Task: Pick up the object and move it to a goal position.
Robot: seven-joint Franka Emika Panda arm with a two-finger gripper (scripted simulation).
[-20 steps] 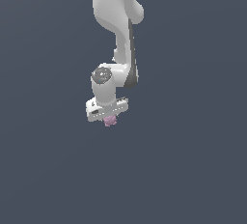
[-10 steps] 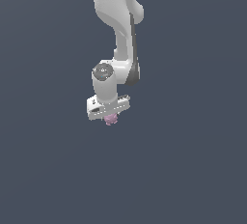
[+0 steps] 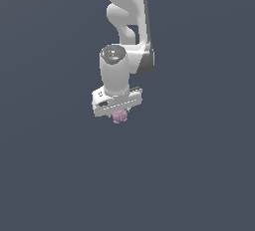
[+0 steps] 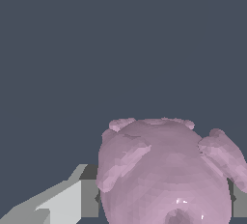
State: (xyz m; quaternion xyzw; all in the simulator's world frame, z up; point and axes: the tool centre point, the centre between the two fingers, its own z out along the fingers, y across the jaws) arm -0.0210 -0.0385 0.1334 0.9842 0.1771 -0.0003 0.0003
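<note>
The object is a small pink knobbly lump (image 3: 119, 116) hanging just under the white gripper (image 3: 118, 114) in the exterior view. The gripper is shut on it and holds it in the air against the plain dark grey background. In the wrist view the pink lump (image 4: 166, 175) fills much of the picture, pressed between the grey fingers (image 4: 72, 201), one on each side. The fingers are mostly hidden by the hand in the exterior view.
The white arm (image 3: 127, 21) rises from the gripper to the top edge of the exterior view. Only a plain dark grey surface shows around it.
The arm with the pink lump in its grip has risen a little and shifted slightly to the exterior view's right. The grip has not changed.
</note>
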